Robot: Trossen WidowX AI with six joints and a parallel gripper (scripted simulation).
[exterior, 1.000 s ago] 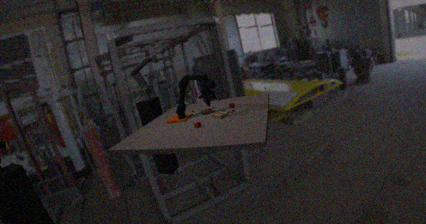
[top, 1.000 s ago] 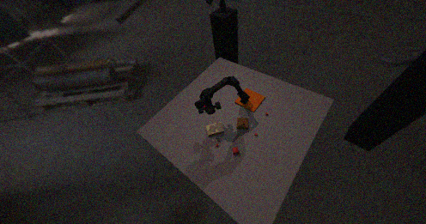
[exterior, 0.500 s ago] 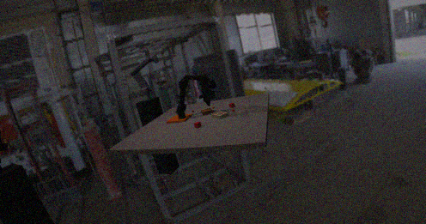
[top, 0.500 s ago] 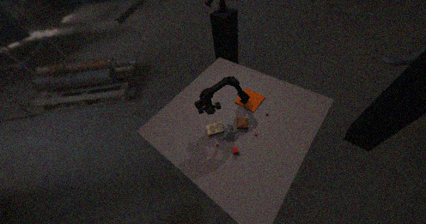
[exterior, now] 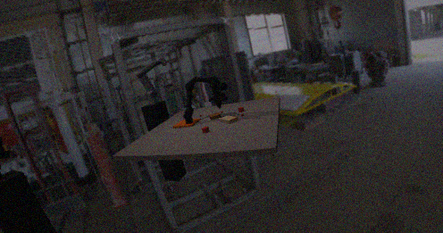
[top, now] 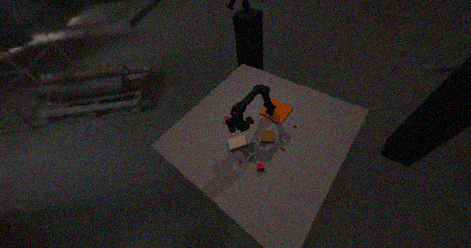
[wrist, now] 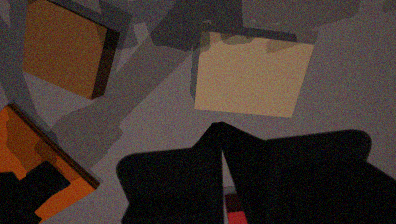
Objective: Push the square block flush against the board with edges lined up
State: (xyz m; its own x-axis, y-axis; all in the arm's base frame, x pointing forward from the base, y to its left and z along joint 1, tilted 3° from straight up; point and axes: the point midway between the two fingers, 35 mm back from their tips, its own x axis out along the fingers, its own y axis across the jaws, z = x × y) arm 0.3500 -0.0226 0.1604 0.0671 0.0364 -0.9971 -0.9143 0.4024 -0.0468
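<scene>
The brown square block [top: 268,136] [exterior: 215,116] [wrist: 65,50] lies flat on the table. The cream rectangular board [top: 237,143] [exterior: 229,119] [wrist: 252,77] lies flat beside it. In the wrist view the block is left of the board, with a clear gap between them, and their facing sides are not parallel. My gripper [top: 239,126] [exterior: 219,106] [wrist: 218,127] is shut and empty. In the wrist view its tips are just short of the board's near side, with a strip of table showing between. Its exact height above the table is hard to tell in the dim light.
The arm's base stands on an orange plate [top: 284,110] [wrist: 75,197], near the block. One red cube [top: 227,118] [exterior: 205,129] [wrist: 237,217] is behind the gripper. Another red cube [top: 260,167] [exterior: 241,110] lies beyond the block and board. Several tiny red pieces are scattered around. Shadows cross the table.
</scene>
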